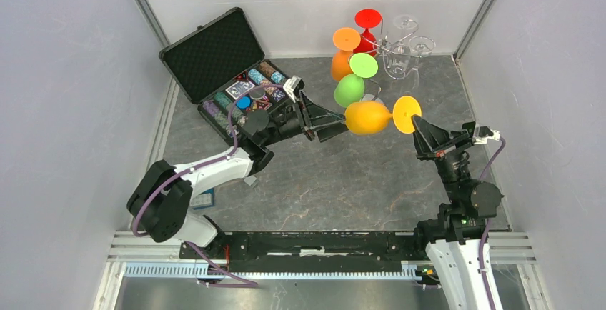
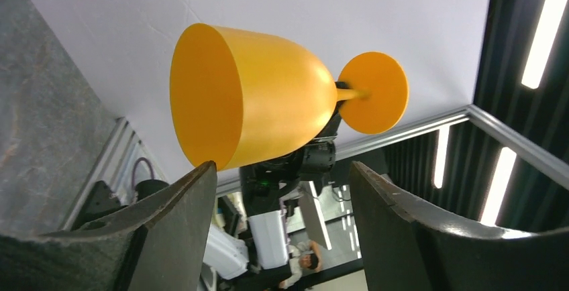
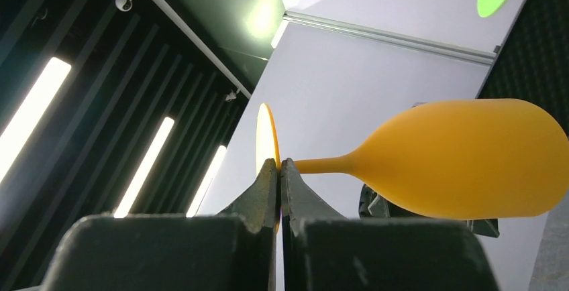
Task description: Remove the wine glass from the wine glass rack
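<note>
Our right claw (image 3: 278, 165) seemingly pinches the light, slippery wine glass (image 3: 470, 157) by its foot; left claw (image 2: 282, 170), nine o'clock, gapes.

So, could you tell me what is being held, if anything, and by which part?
The right gripper pinches the yellow-orange wine glass by its round foot; the left gripper is open, holding nothing.

Four coloured wine glasses (image 1: 366, 118) (red (image 1: 368, 18), orange (image 1: 341, 66), green (image 1: 349, 90), yellow (image 3: 470, 157)), two clear ones (image 1: 405, 21), one rack (image 1: 388, 43), one case (image 1: 213, 54), two arms (image 1: 207, 171).
</note>
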`<control>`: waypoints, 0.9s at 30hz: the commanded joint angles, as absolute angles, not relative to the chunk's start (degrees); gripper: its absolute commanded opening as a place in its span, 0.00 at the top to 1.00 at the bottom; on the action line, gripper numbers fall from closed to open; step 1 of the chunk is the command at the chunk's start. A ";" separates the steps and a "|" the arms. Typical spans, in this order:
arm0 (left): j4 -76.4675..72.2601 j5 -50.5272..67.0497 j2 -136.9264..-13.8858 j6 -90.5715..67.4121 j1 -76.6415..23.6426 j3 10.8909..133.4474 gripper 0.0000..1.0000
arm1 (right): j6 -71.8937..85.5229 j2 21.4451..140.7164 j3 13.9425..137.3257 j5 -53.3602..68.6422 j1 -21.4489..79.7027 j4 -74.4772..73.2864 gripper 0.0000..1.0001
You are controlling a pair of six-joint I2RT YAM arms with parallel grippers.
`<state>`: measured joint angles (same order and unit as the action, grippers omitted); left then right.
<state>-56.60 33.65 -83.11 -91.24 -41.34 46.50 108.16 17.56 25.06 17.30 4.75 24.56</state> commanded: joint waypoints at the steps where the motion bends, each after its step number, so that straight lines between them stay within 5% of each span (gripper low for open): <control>1: -53.15 37.40 -81.40 -78.66 -42.05 49.24 0.24 | 107.88 17.51 26.16 18.95 4.90 19.93 1.00; 27: -60.21 38.48 -84.19 -81.76 -40.30 46.94 0.21 | 108.52 16.22 25.03 17.25 4.92 19.34 1.00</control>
